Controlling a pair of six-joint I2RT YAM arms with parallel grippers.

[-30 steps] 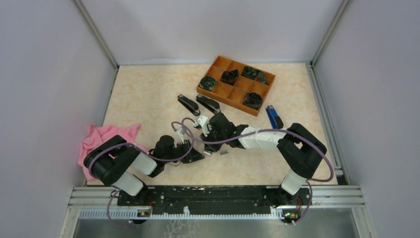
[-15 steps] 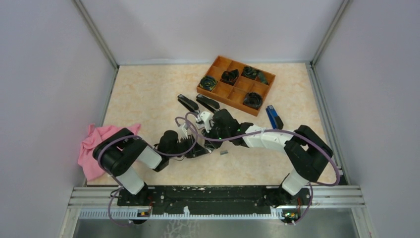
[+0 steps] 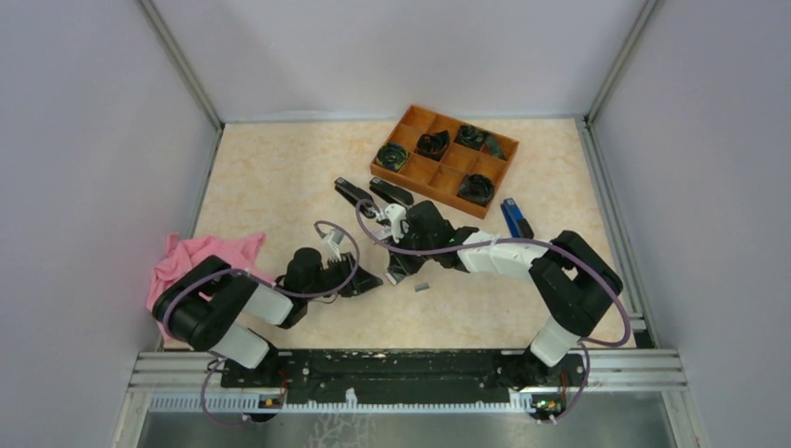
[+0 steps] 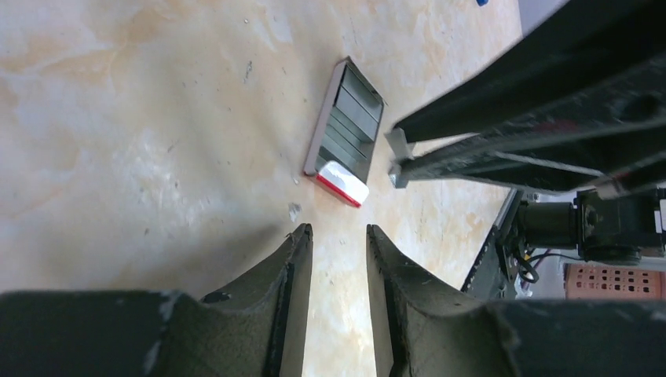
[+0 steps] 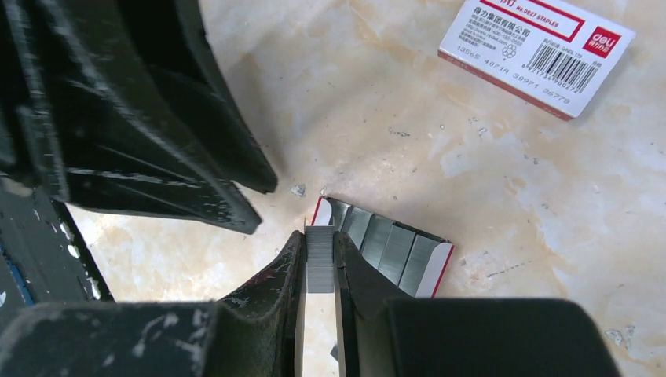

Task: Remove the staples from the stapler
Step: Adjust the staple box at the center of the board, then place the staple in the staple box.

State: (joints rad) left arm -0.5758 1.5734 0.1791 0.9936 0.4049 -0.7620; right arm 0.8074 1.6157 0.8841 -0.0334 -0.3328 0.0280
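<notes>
Marbled tabletop: R gripper pinches staples, L gripper narrowly parted, empty.

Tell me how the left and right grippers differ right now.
The left gripper has its jaws apart with nothing between them; the right gripper has its jaws shut on a staple strip. The left gripper stops short of the tray of staples, with bare table between; the right gripper is at the tray's near edge. Both slant toward the table beside that tray.
</notes>
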